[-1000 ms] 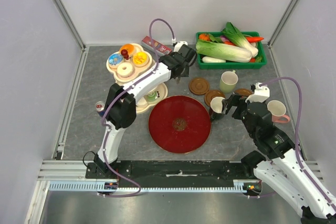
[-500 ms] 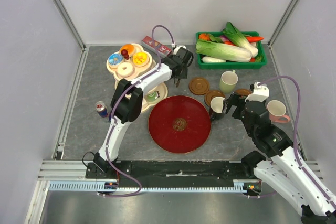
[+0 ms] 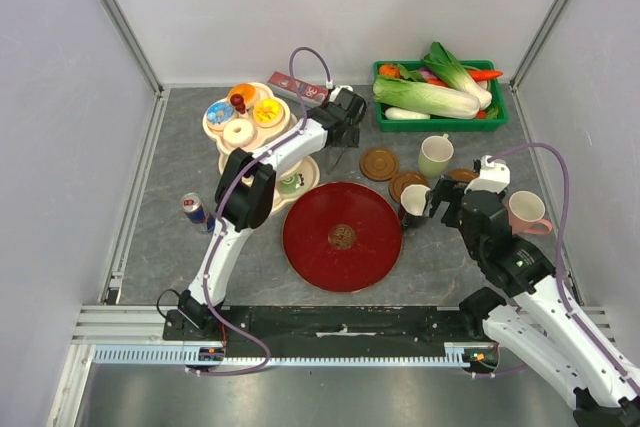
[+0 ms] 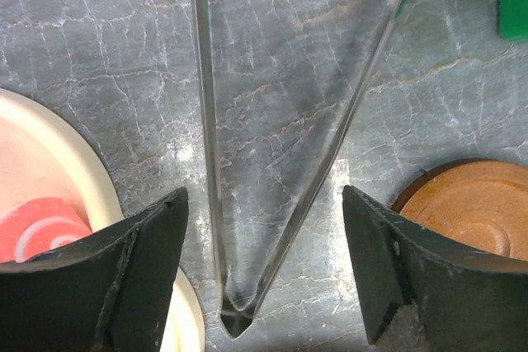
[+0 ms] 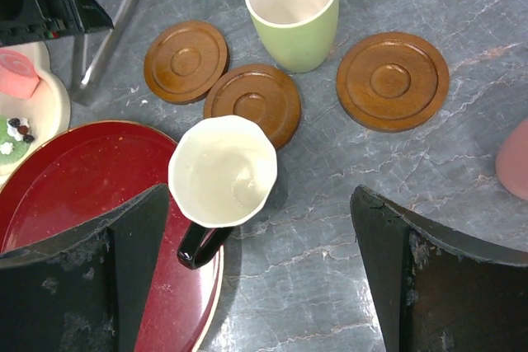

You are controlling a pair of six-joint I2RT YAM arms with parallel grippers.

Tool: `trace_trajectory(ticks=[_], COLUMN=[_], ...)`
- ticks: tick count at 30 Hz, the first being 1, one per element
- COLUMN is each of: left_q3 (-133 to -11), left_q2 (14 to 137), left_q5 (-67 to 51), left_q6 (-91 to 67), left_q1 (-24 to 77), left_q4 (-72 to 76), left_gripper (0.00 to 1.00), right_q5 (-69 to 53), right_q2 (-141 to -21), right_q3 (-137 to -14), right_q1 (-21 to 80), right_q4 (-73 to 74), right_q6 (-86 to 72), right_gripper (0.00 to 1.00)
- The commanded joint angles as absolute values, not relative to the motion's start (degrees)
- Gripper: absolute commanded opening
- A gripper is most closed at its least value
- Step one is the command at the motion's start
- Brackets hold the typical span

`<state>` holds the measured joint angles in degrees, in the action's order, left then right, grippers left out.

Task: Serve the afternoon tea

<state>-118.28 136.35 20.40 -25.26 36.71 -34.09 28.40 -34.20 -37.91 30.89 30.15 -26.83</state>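
Left gripper (image 4: 262, 204): fingers apart, thin V-shaped tongs in the gap, grey table (image 4: 272, 80) under it. It holds nothing and touches nothing.
- Lower left of its wrist view: rim of a cream plate (image 4: 74, 162) with a pink swirl cake (image 4: 37, 228) on it.
- Lower right: a brown coaster (image 4: 470, 212), flat on the table, clear of the finger.
- Top view: this gripper sits upper centre, just right of the tiered sweets stand (image 3: 245, 117), which carries small colourful donuts on its top tier.

Right gripper (image 5: 260, 195): fingers spread wide, clamped on nothing.
- Black mug (image 5: 223, 172), cream inside, stands upright in the gap, nearer the finger at frame left. Cannot tell whether they touch.
- The mug is at the rim of the red plate (image 5: 74, 179), handle toward the bottom of the frame. Cannot tell whether it stands on the rim or just beside it.
- Pale green mug (image 5: 293, 10) upright, top centre.
- Coaster at upper left (image 5: 186, 61), coaster at centre (image 5: 252, 103) just above the black mug, coaster at right (image 5: 392, 80). All three are bare.
- Pink mug (image 5: 516, 158) cut off at the right edge.

Top view: green crate (image 3: 440, 122) with vegetables upper right. Drink can (image 3: 195, 209) left of the red plate.
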Motion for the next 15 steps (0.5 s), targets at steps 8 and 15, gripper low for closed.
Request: trace_trajectory(ticks=[8,15], left_q3=[-121.5,-116.8], left_q2=[132.3,120.8], left_q5=[16.5,14.9], left_q6=[-22.2,-20.6], left_q1=[36.6,40.0], left_q4=[-34.3,-34.1], left_gripper=[0.92,0.93], right_q5=[30.2,29.3], right_q2=[-34.8,-35.2], right_q3=[-41.0,-42.9], right_q1=[30.9,30.9], right_q4=[31.3,33.7], right_q6=[-27.2,-27.8], right_gripper=[0.98,0.98])
